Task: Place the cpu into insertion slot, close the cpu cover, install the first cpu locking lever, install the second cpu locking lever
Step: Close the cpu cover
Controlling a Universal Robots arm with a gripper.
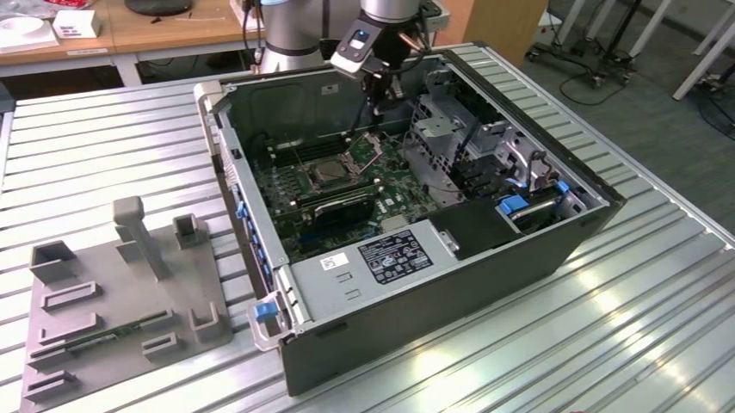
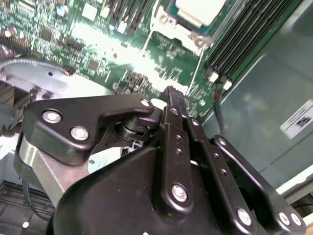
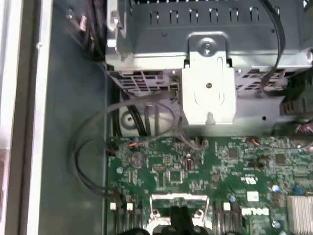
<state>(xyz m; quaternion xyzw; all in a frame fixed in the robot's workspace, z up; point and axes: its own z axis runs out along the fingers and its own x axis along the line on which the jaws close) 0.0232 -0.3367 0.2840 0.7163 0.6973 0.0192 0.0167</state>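
- Inside the open computer case, the gripper hovers over the green motherboard, near the insertion slot.
- Its black jointed fingers are drawn narrow, tips together. Whether they pinch anything I cannot tell.
- The cpu, a pale, matte, flat square, lies in the slot, with the thin silvery cpu cover standing open beside it.
- By my judgement the placing is done and the work has reached the cover and lever steps. A thin, springy wire lever would call for a precise, firm pinch.
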